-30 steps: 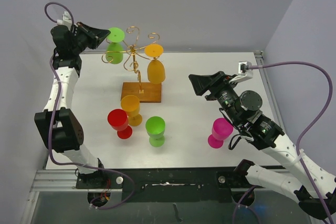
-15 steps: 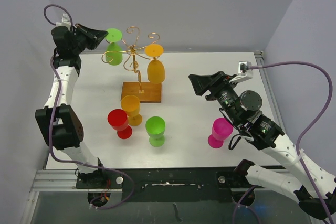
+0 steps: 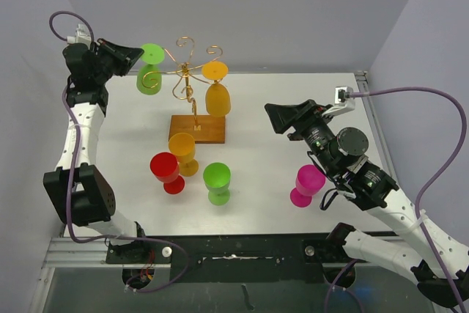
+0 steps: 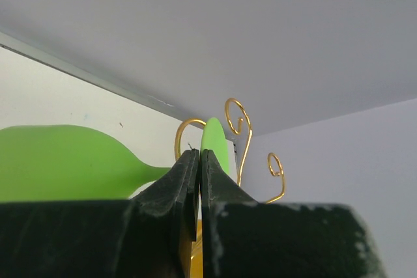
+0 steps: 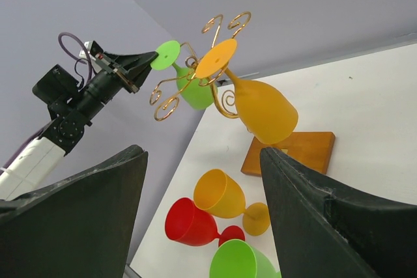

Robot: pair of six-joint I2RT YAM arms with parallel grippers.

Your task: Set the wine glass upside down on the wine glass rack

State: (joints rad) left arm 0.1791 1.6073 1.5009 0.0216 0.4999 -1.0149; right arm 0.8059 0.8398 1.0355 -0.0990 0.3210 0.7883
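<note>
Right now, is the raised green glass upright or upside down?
Upside down: in the top view the raised green glass has its foot on top and its bowl hanging below.

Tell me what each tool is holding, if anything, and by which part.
The left tool pinches the inverted green glass by the edge of its foot. The right tool is open, holding nothing.

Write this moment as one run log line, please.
left gripper: shut, tips at foot of upside-down green glass | rack: orange glass hanging upside down | right gripper: open, empty
</note>
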